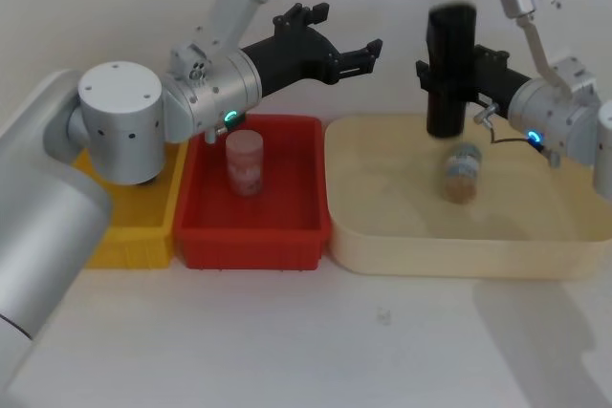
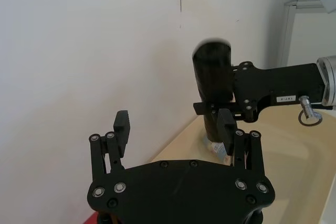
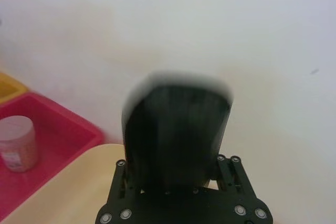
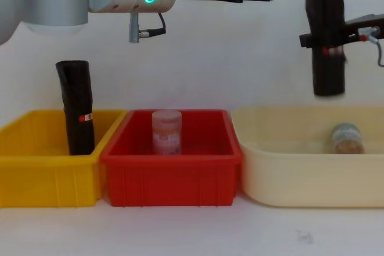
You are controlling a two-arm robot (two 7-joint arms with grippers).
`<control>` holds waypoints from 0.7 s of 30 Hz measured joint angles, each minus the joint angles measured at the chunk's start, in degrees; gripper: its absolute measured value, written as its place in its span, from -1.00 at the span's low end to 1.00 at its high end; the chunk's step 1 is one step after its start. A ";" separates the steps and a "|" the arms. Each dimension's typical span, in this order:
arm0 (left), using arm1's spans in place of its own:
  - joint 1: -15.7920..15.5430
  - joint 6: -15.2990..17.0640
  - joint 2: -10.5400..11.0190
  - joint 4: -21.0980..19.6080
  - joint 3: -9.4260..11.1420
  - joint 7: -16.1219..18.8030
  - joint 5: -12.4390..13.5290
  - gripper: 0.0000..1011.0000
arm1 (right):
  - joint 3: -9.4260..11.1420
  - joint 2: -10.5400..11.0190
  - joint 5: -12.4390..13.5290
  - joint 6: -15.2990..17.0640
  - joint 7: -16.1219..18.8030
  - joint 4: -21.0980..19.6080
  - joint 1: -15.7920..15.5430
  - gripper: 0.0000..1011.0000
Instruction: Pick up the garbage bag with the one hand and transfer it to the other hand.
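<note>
Fingers [image 1: 427, 71] of the right gripper [image 1: 449, 72] clamp the garbage bag [image 1: 450, 69] upright above the beige tray [image 1: 421, 255]; the left gripper [image 1: 368, 53], fingers spread and empty, reaches level toward it.

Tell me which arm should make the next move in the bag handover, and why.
Left. The right gripper is already shut on the garbage bag, holding it upright above the beige tray. The left gripper is open and empty, fingers pointed at the roll with a gap between, so it should probably close in.

Bright, even light; soft shadows on the table [image 1: 430, 351] — garbage bag [image 1: 450, 69] motion-blurred, edges smeared
</note>
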 joint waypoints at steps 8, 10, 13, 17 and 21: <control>0.00 0.00 0.00 0.00 0.00 0.00 0.00 0.98 | 0.45 0.77 -0.67 1.47 -1.09 -0.47 -0.13 0.64; 0.00 0.00 0.00 0.00 0.00 0.00 0.00 0.98 | 0.56 0.93 -0.79 1.74 -1.30 -0.55 -0.16 0.74; 0.00 0.00 0.00 0.00 0.00 0.00 0.00 0.98 | 0.64 1.09 -0.95 2.03 -1.53 -0.67 -0.19 0.89; 0.00 0.00 0.00 0.00 0.00 0.00 0.00 0.98 | 0.74 1.24 -1.07 2.32 -1.72 -0.77 -0.20 0.98; 0.00 0.00 0.00 0.00 0.00 0.00 0.00 0.98 | 0.80 1.37 -1.18 2.52 -1.87 -0.84 -0.22 0.98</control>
